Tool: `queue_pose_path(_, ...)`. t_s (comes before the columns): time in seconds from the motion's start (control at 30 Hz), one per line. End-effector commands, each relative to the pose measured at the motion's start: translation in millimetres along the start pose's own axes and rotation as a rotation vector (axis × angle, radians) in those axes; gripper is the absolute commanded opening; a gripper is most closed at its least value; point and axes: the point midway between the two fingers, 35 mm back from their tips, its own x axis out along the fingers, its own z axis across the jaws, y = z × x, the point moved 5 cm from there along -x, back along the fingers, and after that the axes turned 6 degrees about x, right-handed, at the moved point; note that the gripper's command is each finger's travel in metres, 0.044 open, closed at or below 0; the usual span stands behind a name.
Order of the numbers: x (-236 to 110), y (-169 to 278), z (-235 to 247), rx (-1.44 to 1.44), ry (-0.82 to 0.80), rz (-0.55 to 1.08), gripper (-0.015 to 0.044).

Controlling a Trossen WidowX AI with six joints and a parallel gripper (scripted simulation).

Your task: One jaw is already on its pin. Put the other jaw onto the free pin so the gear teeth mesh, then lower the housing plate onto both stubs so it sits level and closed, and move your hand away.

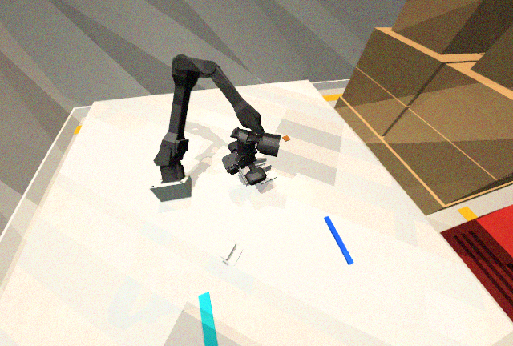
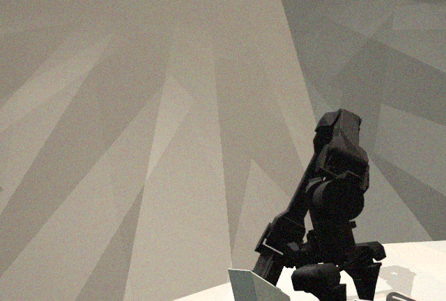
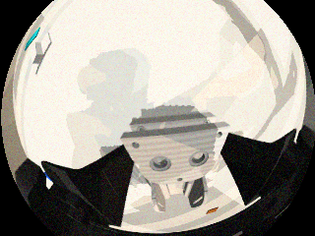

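Observation:
The housing plate [image 3: 178, 169], a pale ribbed plate with two round holes, is in the wrist view between the fingers. My gripper [image 3: 176, 141] [image 2: 352, 293] is shut on it by its two side edges. Two jaw tips, one pale [image 3: 157, 198] and one dark-sided [image 3: 196, 193], stick out past the plate's lower edge. Part of the grey base, with a long bar [image 3: 169, 118], shows beyond the plate's upper edge, in shadow. The pins, the stubs and the gear teeth are hidden under the plate, so meshing and the gap between plate and stubs cannot be told.
A small grey bracket-like piece [image 1: 232, 254] [image 3: 39, 53] lies on the white table [image 1: 124, 230]. A blue strip [image 1: 338, 239], a cyan strip [image 1: 208, 319] [image 3: 32, 38] and an orange tile [image 1: 286, 138] [image 3: 212, 210] are also there. Brown boxes [image 1: 397, 106] stand beyond the right edge.

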Motion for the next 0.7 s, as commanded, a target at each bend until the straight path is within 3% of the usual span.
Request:
queue_pose_path(0.0,1.8,0.3,-0.2,0.006,0.004,0.003,0.0351)
queue_pose_path(0.67,4.7,0.3,-0.2,0.008,0.004,0.004,0.0351)
